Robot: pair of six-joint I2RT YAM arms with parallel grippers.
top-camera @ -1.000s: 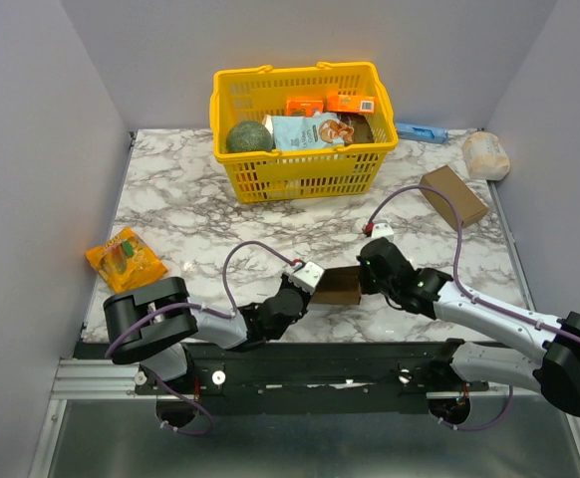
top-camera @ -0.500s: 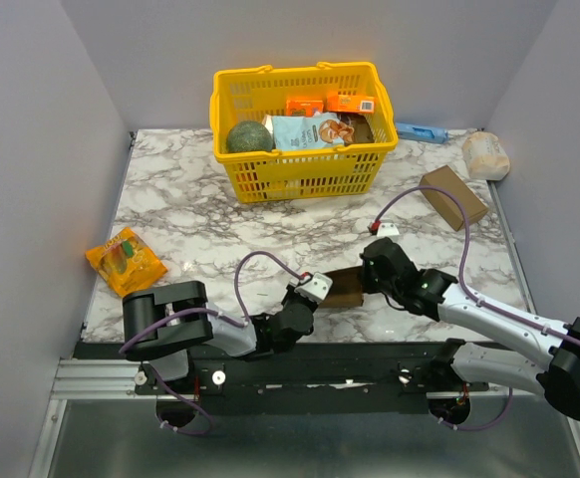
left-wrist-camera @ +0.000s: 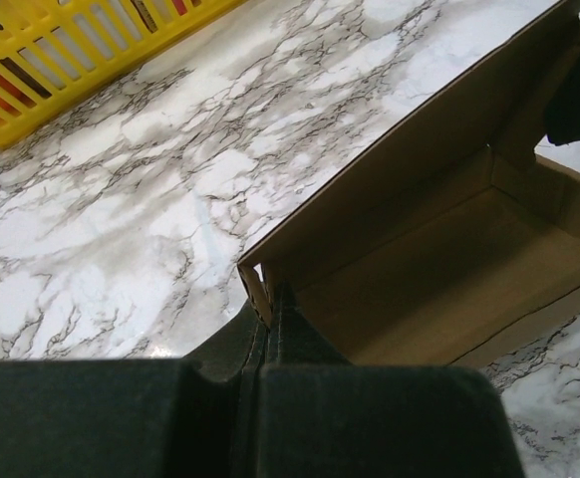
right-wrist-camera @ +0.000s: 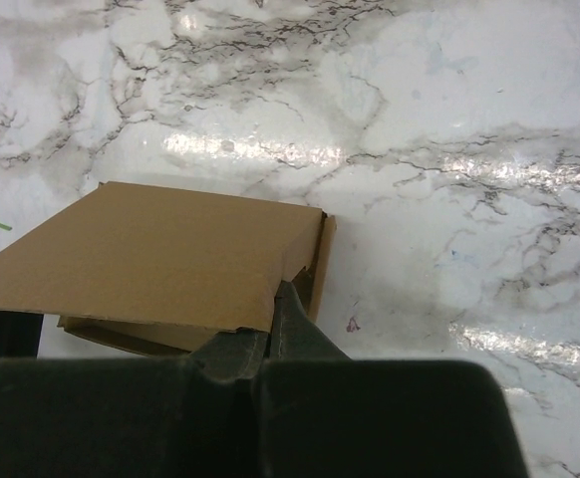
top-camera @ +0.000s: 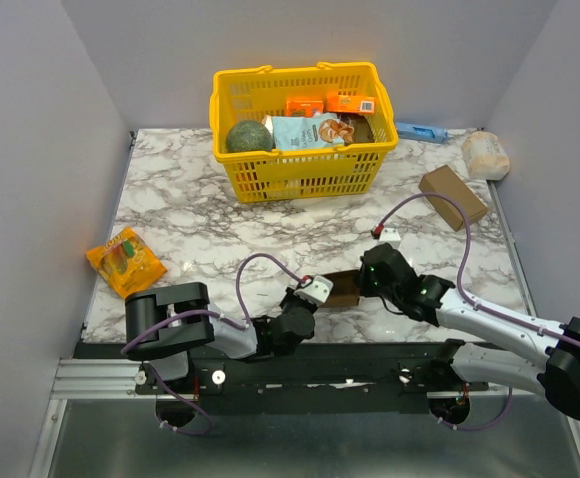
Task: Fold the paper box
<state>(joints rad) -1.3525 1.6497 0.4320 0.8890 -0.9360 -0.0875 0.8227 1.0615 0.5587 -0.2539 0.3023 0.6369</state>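
1. Surface [top-camera: 190,209]: white marble with grey veins, filling the middle of the overhead view.
2. Yellow basket [top-camera: 290,177]: stands at upper centre, holding a round green item and several printed packets.
3. Left arm [top-camera: 210,329] and right arm [top-camera: 489,314]: both lie low along the bottom of the overhead view and reach inward, meeting at lower centre.
4. Orange snack packet [top-camera: 125,259]: lies flat at the left edge, well apart from both arms.
5. Brown carton [top-camera: 453,195]: sits at the right, set at an angle. A white wrapped bundle [top-camera: 485,154] lies near it at upper right.
6. Paper box [top-camera: 342,289]: rests on the surface at lower centre, between the two tools and well apart from the basket. The left wrist view shows it as an open tray with raised side walls, its plain interior facing the camera. The right wrist view shows a flat brown panel tilted over the tray.
7. Left tool [left-wrist-camera: 270,311]: fingers pressed together, pinching the near corner of a box wall.
8. Right tool [right-wrist-camera: 278,317]: fingers closed tight on the near edge of the tilted panel, at the box's right end.
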